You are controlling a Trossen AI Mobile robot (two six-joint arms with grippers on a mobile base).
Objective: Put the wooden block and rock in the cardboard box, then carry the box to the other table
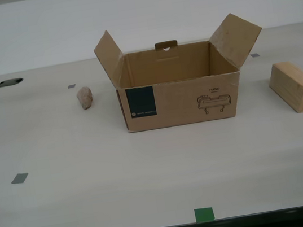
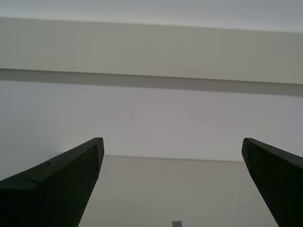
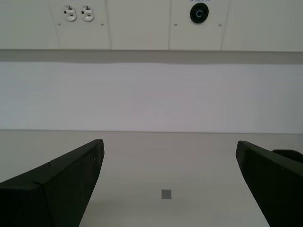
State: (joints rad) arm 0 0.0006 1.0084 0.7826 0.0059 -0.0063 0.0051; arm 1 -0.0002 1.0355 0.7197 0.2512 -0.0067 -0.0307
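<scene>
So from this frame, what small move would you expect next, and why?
Probably an arm reaching toward the rock or the wooden block: both sit on the table outside the open, empty cardboard box, and my first gripper and my second gripper are open, holding nothing.

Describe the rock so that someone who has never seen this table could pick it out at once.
Start at the open cardboard box in the middle of the off-white table. On the exterior view's left of the box, standing apart from it, is the rock. It is small, rough and pinkish-brown, unlike the flat grey square just behind it and the large tan wooden block on the box's other side.
</scene>
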